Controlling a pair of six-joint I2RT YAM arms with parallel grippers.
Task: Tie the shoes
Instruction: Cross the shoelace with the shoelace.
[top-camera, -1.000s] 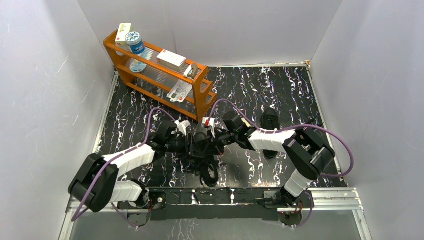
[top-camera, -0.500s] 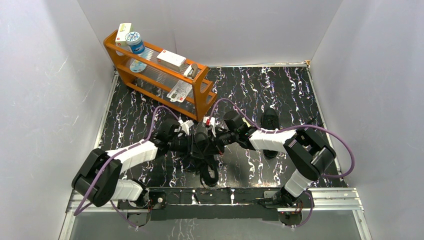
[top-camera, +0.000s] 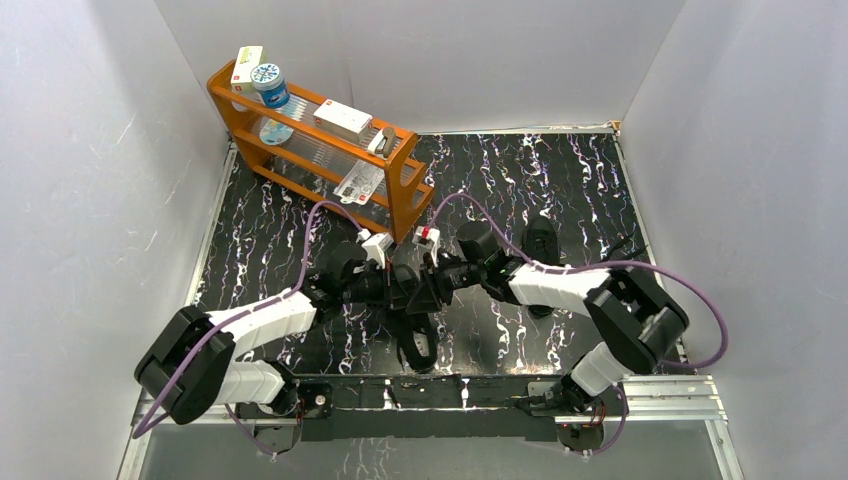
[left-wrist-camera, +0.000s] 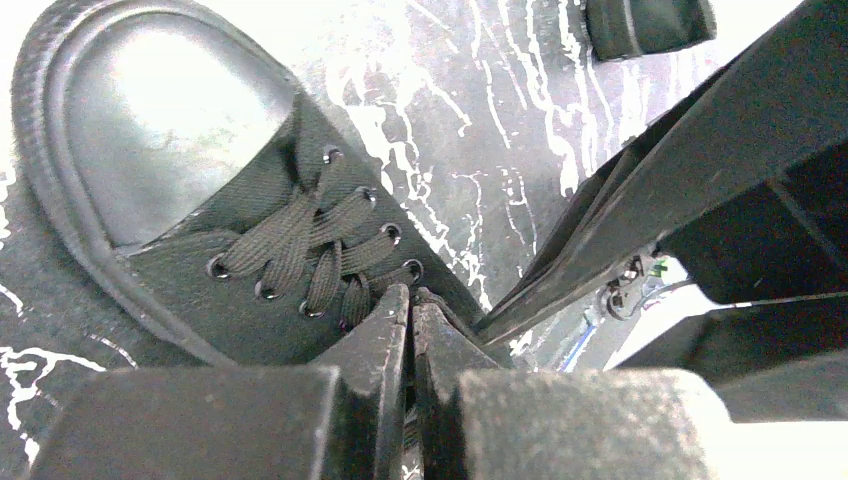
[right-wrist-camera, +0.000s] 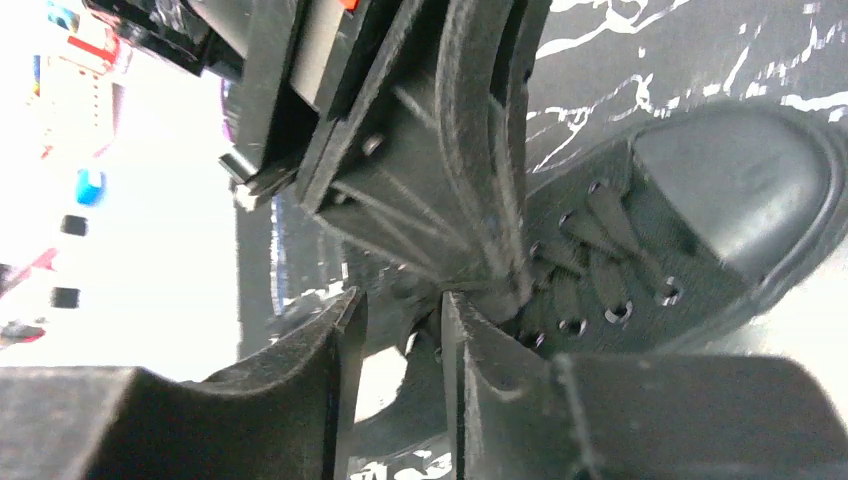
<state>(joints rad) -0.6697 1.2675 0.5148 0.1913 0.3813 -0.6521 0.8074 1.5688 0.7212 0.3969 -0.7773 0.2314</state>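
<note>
top external: two shoes (top-camera: 418, 342) (top-camera: 541, 238), two pincers (top-camera: 399, 287) (top-camera: 428, 284).

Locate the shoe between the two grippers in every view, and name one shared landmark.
Top external: shoe, centre, toward the near edge.
Left wrist: upper left.
Right wrist: right side, mid height.
Shared landmark: black, white-veined tabletop.

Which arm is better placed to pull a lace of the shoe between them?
Left, probably. The left tool is shut over the shoe, at the top end of the laces; whether it pinches one is hidden. The right tool stands open beside it.
</note>
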